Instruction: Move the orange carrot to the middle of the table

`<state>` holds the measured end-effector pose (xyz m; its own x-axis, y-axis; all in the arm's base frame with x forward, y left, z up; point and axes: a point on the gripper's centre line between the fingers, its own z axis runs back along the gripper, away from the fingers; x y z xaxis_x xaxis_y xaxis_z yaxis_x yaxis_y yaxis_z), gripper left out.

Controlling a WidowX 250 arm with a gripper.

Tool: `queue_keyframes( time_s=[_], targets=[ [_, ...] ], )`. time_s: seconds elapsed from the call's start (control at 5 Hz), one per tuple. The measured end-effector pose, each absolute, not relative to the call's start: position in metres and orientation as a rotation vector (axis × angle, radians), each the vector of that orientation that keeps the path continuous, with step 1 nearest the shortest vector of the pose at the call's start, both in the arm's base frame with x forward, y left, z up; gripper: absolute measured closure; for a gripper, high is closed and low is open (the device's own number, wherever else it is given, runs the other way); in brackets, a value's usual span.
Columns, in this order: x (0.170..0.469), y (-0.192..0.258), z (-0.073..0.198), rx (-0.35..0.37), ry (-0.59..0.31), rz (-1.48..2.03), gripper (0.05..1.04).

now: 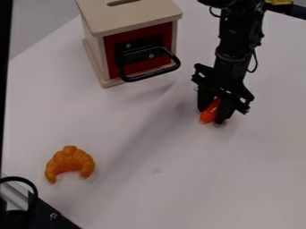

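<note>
Right of centre in the upper half of the camera view, the black gripper (213,112) hangs down over the white table (161,152). The orange carrot (209,114), red-orange in tone, is held between its two fingers, which are shut on it. Its rounded end pokes out toward the lower left, and its upper part is hidden by the gripper. The carrot is low, at or just above the table surface; whether it touches I cannot tell.
A wooden box (128,22) with a red front and black handle stands at the upper left, its handle sticking out toward the gripper's side. An orange croissant (70,163) lies at the lower left. Black hardware (44,214) sits at the bottom left corner.
</note>
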<state>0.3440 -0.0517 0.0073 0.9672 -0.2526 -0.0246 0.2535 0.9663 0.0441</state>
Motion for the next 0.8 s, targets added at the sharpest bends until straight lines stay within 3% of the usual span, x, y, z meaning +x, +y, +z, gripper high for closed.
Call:
queue_keyframes(
  time_s=[0.4, 0.8],
  targets=[
    [0.343, -0.055, 0.008, 0.042, 0.008, -0.264, 0.578],
    [0.332, -0.055, 0.069, -0.023, -0.165, -0.3, 0.579]
  ],
)
